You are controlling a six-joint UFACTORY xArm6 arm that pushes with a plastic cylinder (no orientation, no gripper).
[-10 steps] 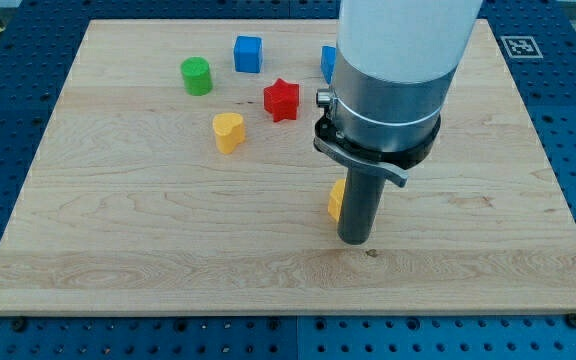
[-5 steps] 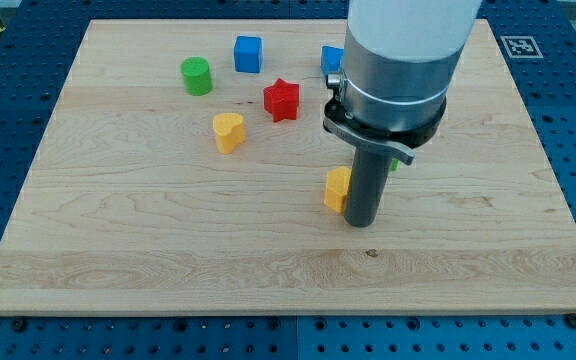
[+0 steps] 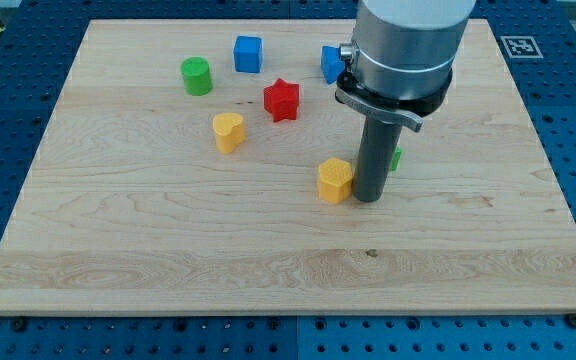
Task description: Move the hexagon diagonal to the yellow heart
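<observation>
Claw none, my tip (image 3: 367,198) touching yellow hexagon (image 3: 335,180), yellow heart (image 3: 228,131) up-left, well apart

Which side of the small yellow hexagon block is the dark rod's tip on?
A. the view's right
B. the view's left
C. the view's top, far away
A: my tip stands right beside the small yellow hexagon block, on the view's right of it, on the wooden board.
</observation>
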